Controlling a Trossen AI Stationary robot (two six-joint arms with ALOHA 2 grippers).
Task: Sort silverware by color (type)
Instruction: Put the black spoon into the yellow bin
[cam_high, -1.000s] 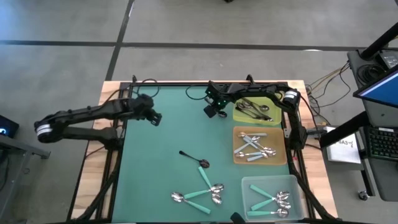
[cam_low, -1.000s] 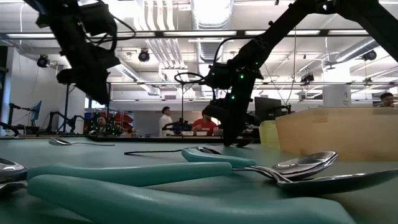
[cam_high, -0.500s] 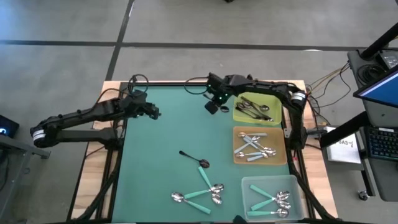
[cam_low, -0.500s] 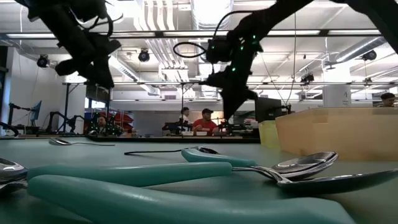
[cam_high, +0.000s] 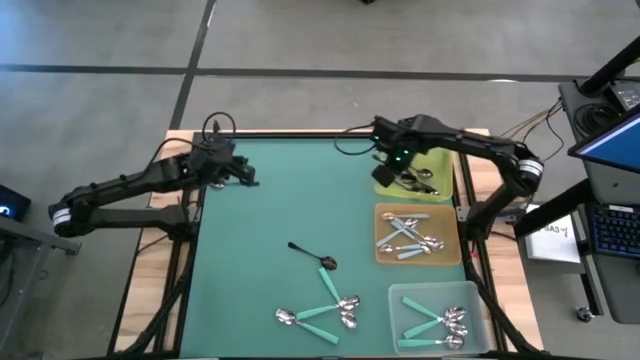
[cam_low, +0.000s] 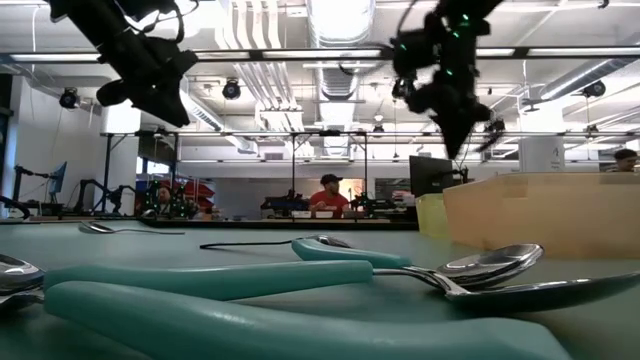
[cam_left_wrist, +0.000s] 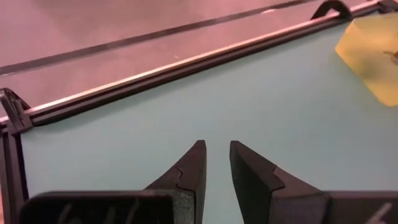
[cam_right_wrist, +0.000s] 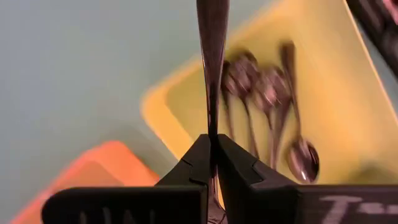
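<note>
One dark spoon (cam_right_wrist: 212, 56) hangs pinched in the right gripper (cam_right_wrist: 212, 163)'s shut fingers above the yellow tray (cam_right_wrist: 348, 93). Released off-centre, it might bounce past the rim onto the bench (cam_high: 270, 210). Far left, the left gripper (cam_left_wrist: 215, 169) waits slightly open, holding nothing.

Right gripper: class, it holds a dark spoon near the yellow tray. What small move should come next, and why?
Probably ease over the yellow tray and open. The right gripper is shut on a dark spoon, and matching dark spoons already lie there.
</note>
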